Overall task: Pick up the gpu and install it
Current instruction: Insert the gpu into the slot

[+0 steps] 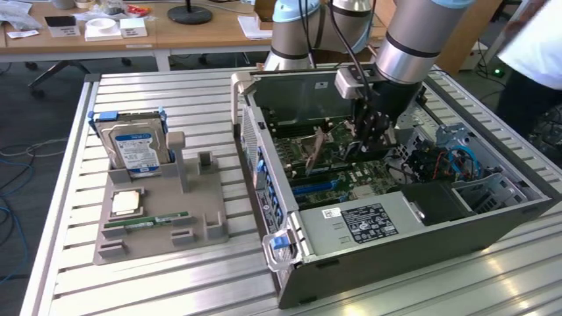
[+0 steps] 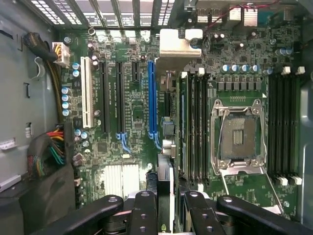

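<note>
Open computer case is noted lying on its side on the slatted metal table, occupying the half toward the exterior view's right. The arm is seen reaching down into the case, with the black fingers placed over the motherboard. In the wrist view the fingers are seen drawn partway together and clamped on the gpu, which is gripped edge-on between them. The card is seen as a thin dark strip, with its silver bracket at the far end. The gpu is held above the board, with its edge lined up just beside the long blue slot and between that slot and the bank of black memory slots. Whether its lower edge touches the board cannot be told. A white slot and an open processor socket are also noted on the board. Toward the table edge at the exterior view's left, a grey holder is set. In it a blue-labelled hard drive is stood upright, and a square chip and a green memory stick are laid flat. A person's white sleeve is seen beyond the far corner at the exterior view's right.
</note>
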